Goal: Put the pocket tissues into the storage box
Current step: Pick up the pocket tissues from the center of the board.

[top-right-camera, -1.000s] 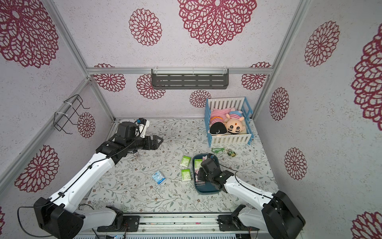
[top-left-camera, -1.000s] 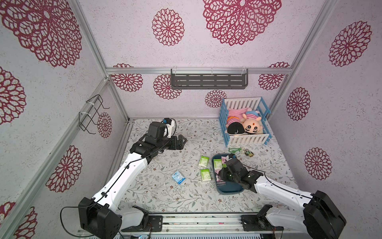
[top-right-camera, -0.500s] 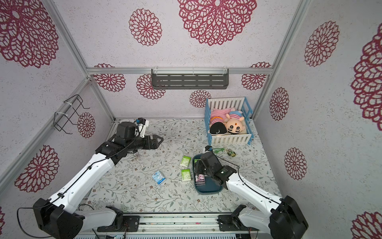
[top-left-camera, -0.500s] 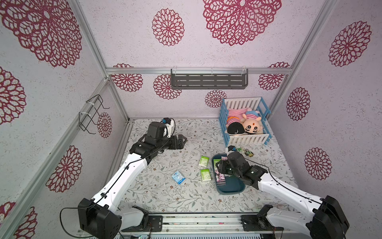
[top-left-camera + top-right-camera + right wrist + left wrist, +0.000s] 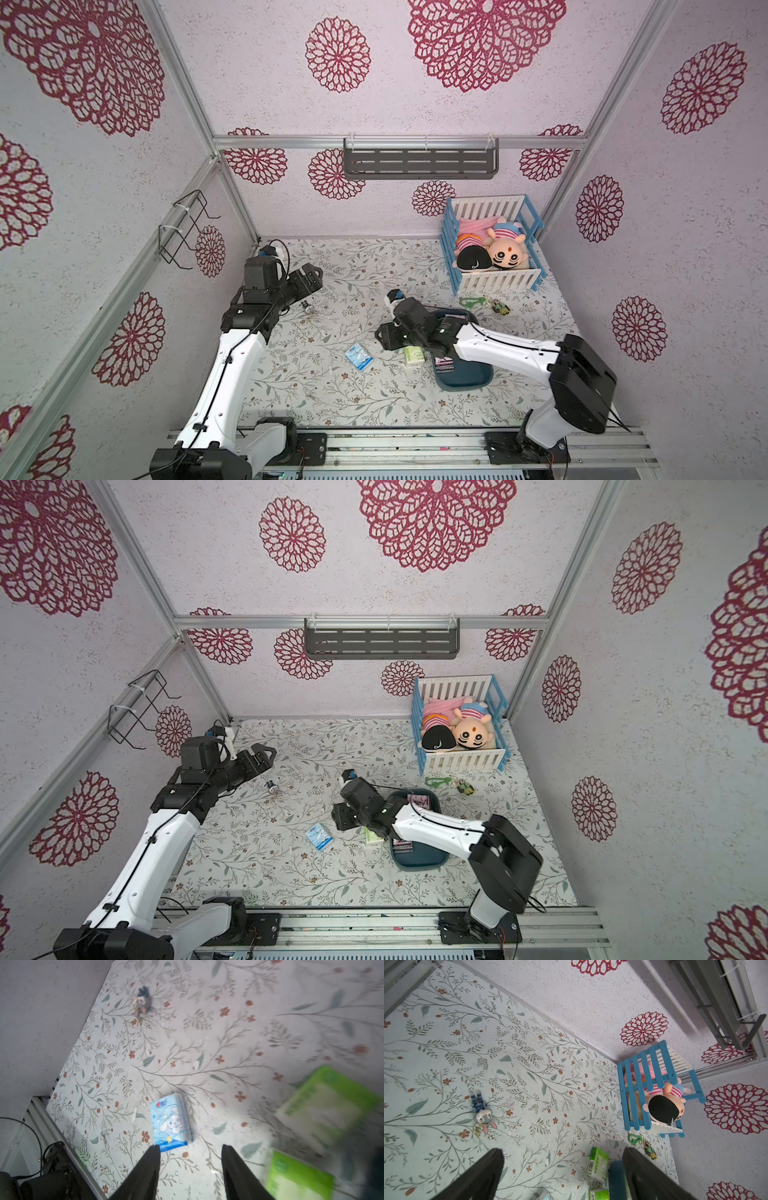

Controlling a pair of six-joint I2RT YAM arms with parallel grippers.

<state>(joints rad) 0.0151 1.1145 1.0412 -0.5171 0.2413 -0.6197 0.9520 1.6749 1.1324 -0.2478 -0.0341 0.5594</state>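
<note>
- Robot test cell dressed as a child's room: aluminium frame (image 5: 291, 142) is holding flower-papered wall panels (image 5: 478, 104).
- Left arm (image 5: 224, 382) and right arm (image 5: 498, 353) are standing on a base rail (image 5: 415, 446).
- Toy crib (image 5: 498, 280) with plush dolls (image 5: 505, 255) is sitting on a floral mat (image 5: 353, 266).

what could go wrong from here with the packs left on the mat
1. The green packs lie right beside the storage box; a jaw of the open, empty right gripper may hit its wall or shove it.
2. The light blue pack lies flat on the mat, apart from the rest; closing jaws may slide it rather than lift it.
</note>
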